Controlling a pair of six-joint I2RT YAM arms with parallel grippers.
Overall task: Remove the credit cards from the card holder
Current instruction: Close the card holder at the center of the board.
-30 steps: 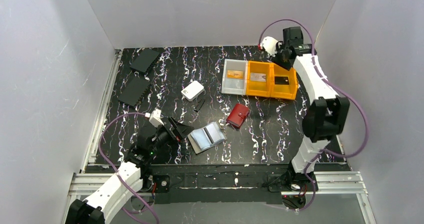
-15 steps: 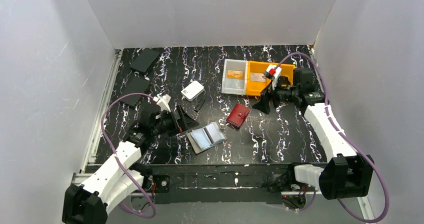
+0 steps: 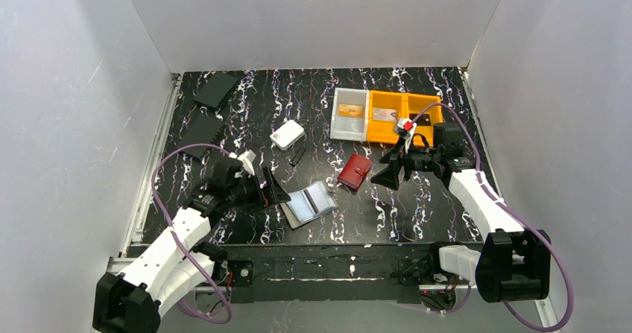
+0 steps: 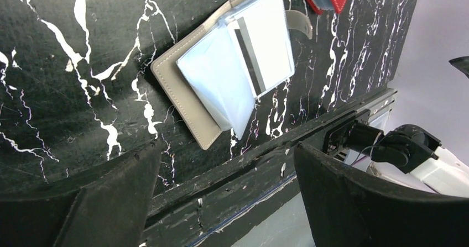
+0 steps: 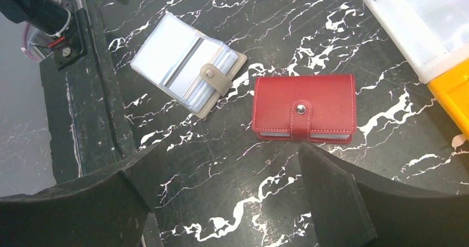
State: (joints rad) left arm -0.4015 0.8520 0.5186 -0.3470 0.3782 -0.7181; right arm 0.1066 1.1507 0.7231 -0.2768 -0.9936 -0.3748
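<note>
From above you see one card holder [image 3: 308, 205] lying open on the counter [image 3: 246, 109], low centre, just right of your left tool [image 3: 270, 189], its fingers apart. Three cards show at upper right: one orange-brown card [image 3: 349, 110] in the white bin [image 3: 346, 129], one silvery and one black card [image 3: 384, 115] in the orange bins [image 3: 380, 132]. One red wallet [image 3: 355, 171] lies just left of your right tool [image 3: 387, 170], fingers also apart.

Left wrist: card holder upper centre, one dark stripe among its sleeves.

Right wrist: card holder upper left, red wallet centre, not touching.

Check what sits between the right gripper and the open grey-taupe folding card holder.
The closed red snap wallet, between right gripper and card holder; top view shows it.
</note>
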